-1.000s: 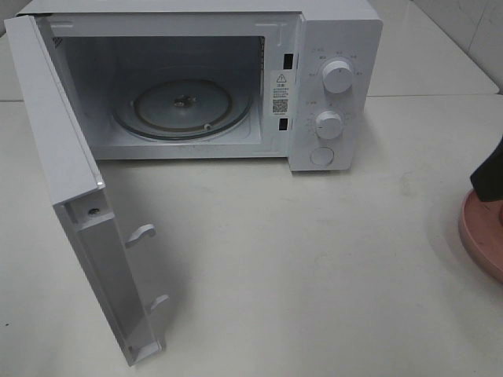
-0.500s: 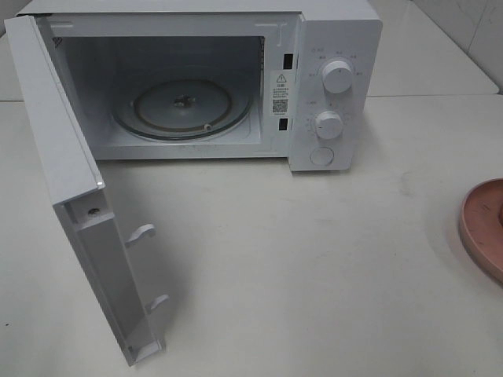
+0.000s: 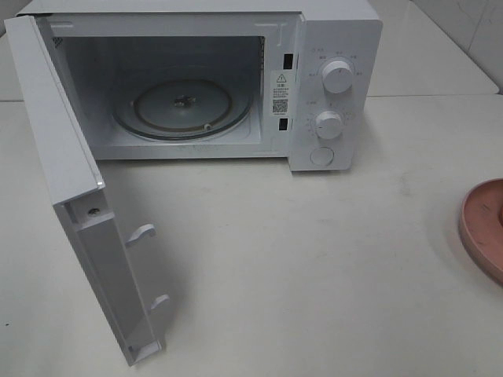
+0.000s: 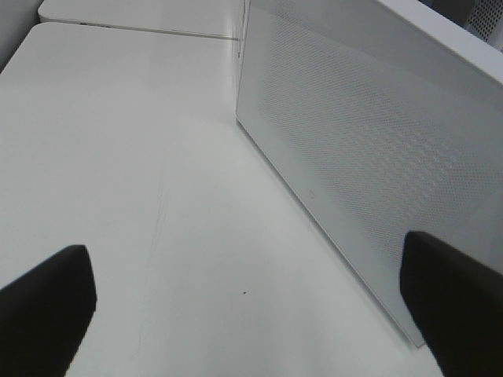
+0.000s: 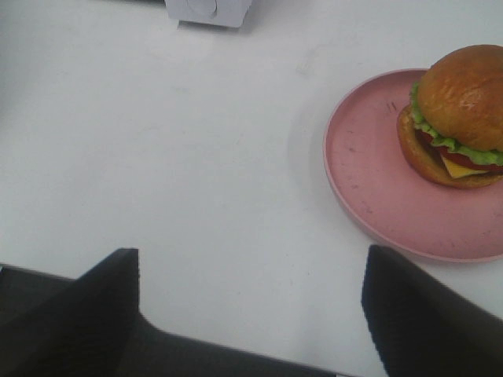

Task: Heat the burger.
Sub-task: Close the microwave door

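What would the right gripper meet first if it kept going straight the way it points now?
Most likely the bare white table. The open right gripper holds nothing; the round pink plate carrying the golden-bun burger lies off to one side of that line, though depth is unclear.

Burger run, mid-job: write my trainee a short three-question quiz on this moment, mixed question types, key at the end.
1. True or false: the microwave door is shut.
2. Where does the burger sit? A) on the turntable B) on the pink plate C) in the right claw
3. Fill in: the left claw hangs open beside the microwave's ____.
Key: 1 false; 2 B; 3 door.
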Robot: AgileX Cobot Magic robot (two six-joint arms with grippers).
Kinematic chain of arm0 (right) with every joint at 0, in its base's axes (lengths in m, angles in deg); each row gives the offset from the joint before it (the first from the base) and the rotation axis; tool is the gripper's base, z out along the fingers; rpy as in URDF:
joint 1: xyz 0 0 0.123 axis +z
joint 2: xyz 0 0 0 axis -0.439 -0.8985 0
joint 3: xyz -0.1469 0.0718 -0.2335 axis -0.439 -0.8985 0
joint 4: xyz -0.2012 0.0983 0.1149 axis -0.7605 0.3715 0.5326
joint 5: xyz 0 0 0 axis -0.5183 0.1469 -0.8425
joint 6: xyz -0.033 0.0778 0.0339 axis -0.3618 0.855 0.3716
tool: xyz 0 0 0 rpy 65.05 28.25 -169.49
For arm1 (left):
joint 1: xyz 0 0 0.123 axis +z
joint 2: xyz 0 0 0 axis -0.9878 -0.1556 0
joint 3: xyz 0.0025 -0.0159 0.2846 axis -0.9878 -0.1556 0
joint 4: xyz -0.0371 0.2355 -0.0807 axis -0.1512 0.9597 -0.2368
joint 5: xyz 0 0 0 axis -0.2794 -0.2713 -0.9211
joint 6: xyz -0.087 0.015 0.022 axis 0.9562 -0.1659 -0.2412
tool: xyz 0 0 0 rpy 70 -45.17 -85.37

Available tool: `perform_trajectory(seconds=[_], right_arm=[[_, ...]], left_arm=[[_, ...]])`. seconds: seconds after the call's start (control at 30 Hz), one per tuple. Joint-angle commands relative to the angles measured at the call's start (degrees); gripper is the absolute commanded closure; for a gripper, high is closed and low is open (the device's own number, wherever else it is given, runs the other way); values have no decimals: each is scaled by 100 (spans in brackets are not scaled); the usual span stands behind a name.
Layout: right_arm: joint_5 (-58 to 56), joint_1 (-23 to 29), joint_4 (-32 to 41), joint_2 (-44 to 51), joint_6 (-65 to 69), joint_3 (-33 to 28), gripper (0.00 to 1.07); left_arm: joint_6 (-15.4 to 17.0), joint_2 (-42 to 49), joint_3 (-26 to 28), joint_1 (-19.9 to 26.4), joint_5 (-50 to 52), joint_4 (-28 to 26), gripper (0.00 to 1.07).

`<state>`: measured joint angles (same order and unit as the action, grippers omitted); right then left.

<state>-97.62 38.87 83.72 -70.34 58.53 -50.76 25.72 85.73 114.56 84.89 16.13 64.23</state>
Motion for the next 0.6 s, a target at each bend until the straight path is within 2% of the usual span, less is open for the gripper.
perform_trajectory(seconds=[0.03, 0.17, 0.43, 0.6], right_arm=[[40, -80, -23, 390, -23, -17, 31], [40, -115, -17, 951, -29, -17, 31], [40, -407, -11, 928, -57, -17, 31], [40, -407, -11, 928, -57, -17, 31]], left_arm=[[40, 115, -34, 23, 29, -52, 9], [40, 115, -34, 23, 29, -52, 9], [40, 109, -34, 23, 29, -52, 9], [40, 109, -34, 23, 29, -52, 9]])
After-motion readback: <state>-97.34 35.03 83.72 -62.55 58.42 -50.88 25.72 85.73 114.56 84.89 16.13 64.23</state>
